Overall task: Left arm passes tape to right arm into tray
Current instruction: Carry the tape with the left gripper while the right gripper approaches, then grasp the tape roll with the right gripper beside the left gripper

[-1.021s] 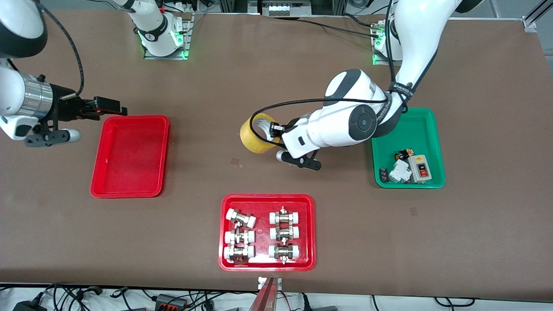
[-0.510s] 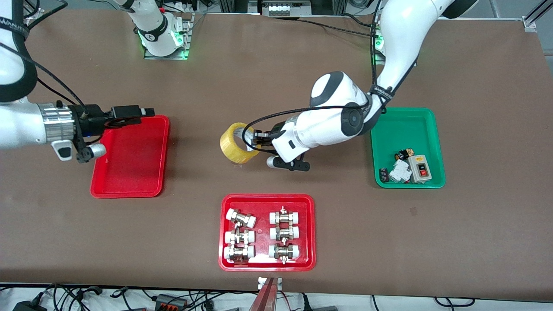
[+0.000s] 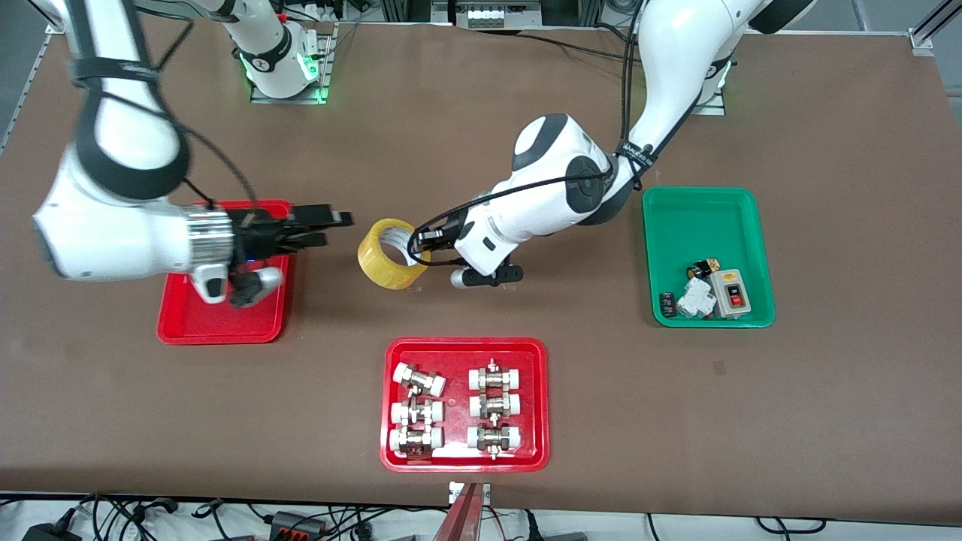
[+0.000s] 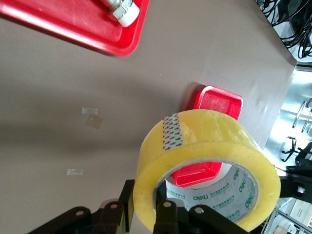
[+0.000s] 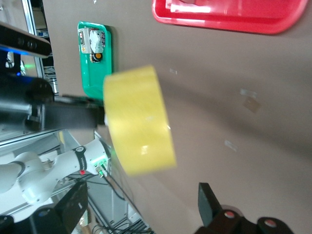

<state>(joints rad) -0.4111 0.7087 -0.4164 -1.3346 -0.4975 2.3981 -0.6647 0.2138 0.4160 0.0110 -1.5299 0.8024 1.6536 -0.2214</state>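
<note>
The yellow tape roll (image 3: 388, 253) hangs in the air over the bare brown worktop (image 3: 481, 120), between the 2 arms. The left pincer (image 3: 418, 242) is clamped on the roll's wall, with 1 finger inside the hole and 1 outside. The roll's round outer face points toward the right pincer (image 3: 331, 228), and its hole runs slanted, tipped well down toward the worktop. The right pincer is just beside the roll, not touching it, over the edge of the plain red tray (image 3: 218, 319). Its fingers are apart, wide enough, I think, to take the roll's band. The right arm is the nearer free one.
</note>
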